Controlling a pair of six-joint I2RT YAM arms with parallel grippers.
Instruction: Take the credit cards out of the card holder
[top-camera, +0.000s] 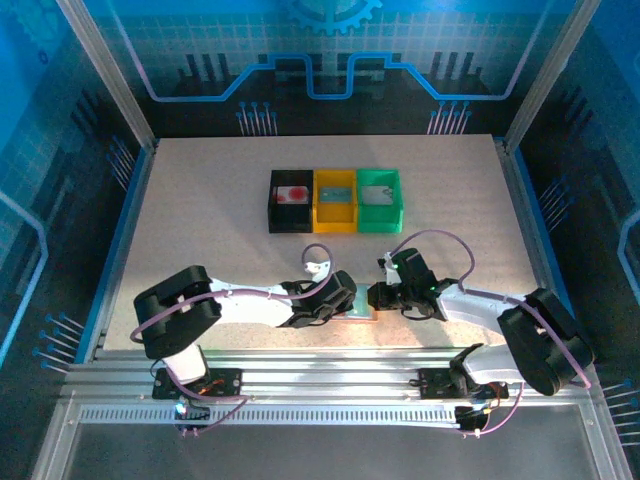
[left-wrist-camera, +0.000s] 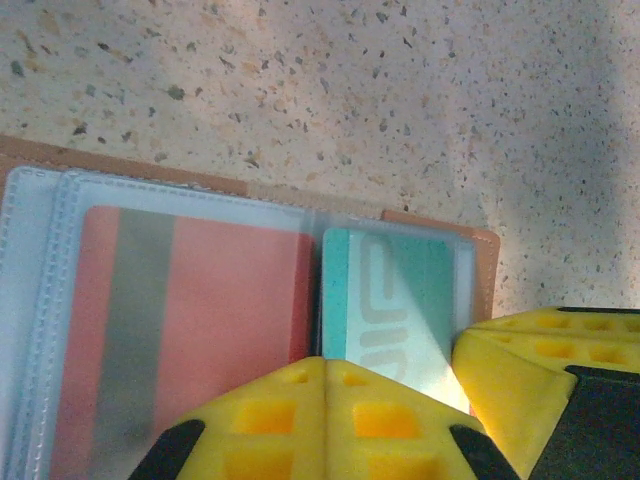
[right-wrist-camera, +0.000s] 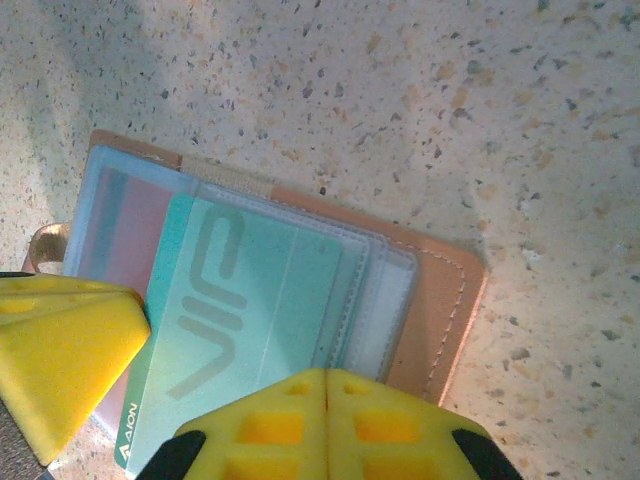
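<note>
card holder (right-wrist-camera: 440, 300): open, flat | red card (left-wrist-camera: 230, 330), teal card (right-wrist-camera: 250, 300): in sleeves

The teal card (right-wrist-camera: 250, 320) reads "VIP" and "AION".

Credit cards (right-wrist-camera: 250, 320) look glossy plastic, card holder (right-wrist-camera: 445, 300) stitched leatherette, table (right-wrist-camera: 450, 100) speckled matt.

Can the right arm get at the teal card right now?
Likely yes: the teal card sticks partly out of the card holder, and the shut right gripper sits right over it.
</note>
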